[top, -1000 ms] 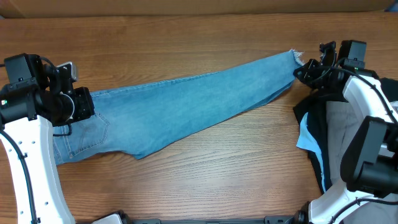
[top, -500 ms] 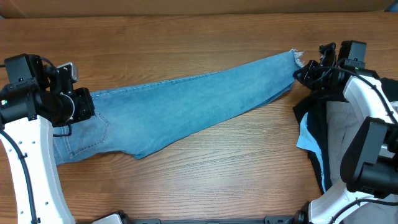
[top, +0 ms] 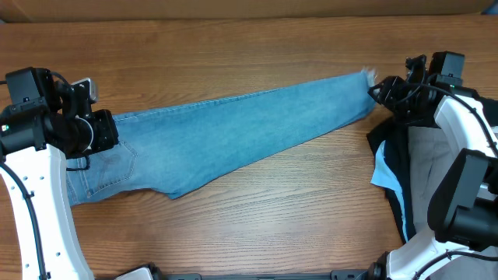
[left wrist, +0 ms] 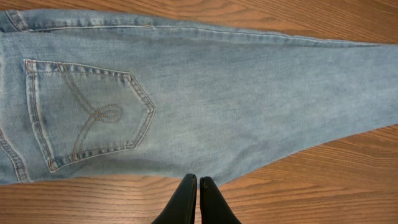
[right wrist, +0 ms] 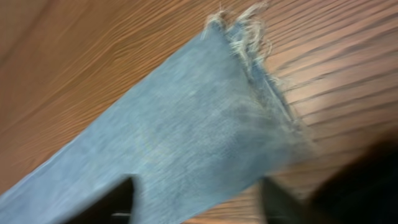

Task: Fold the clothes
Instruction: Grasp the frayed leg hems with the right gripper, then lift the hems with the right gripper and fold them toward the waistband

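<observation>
jeans point(top: 233, 136) lie flat on the table point(top: 233, 47), long axis running from the pocket point(left wrist: 87, 112) end by my left gripper point(left wrist: 198, 186), shut at their edge, to the frayed hem point(right wrist: 249, 31) just ahead of my right gripper point(right wrist: 199, 199), spread wide. right is nearer the hem.

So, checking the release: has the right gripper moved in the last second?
Yes. The right gripper shifted slightly right in the overhead view, nearer the dark clothes pile.

Light-blue washed jeans point(top: 233, 132) on a brown wood-grain table point(top: 233, 47).
The back pocket point(left wrist: 87, 112) carries tan stitching with a looped curl — the frayed hem point(right wrist: 249, 31) pales to whitish; at the right edge, a pile of clothing point(top: 385, 171) shows black, grey and bright blue.
</observation>
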